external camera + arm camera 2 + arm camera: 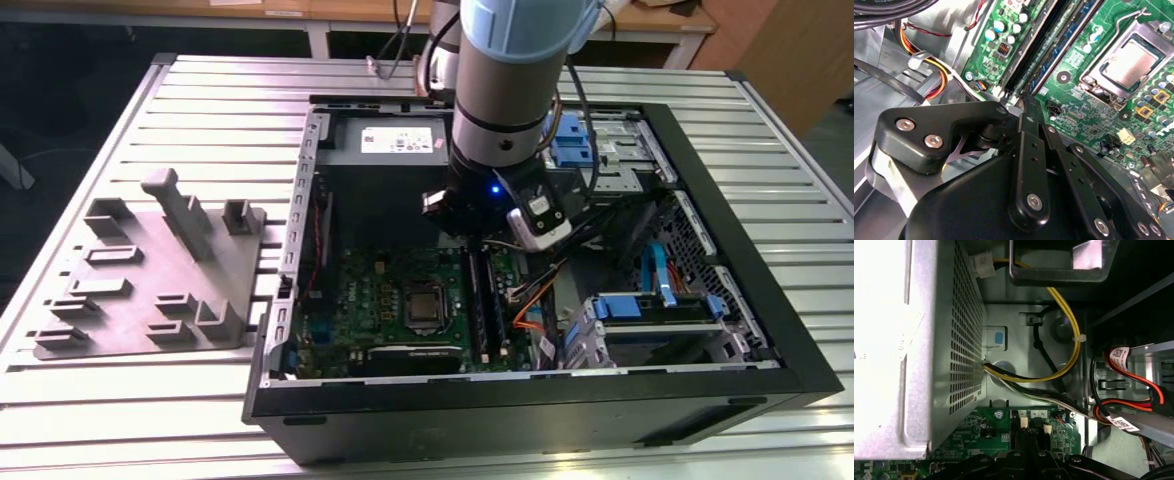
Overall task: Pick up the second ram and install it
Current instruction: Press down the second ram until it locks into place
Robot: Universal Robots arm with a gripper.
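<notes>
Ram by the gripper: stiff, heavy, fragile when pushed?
The ram is a thin circuit strip, so probably stiff lengthwise but brittle under uneven pressure. Slim beside the motherboard, it is likely light. Standing on edge, it may tilt if pushed sideways.

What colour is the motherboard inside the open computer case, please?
Green; the motherboard shows best in the second wrist view.
</notes>
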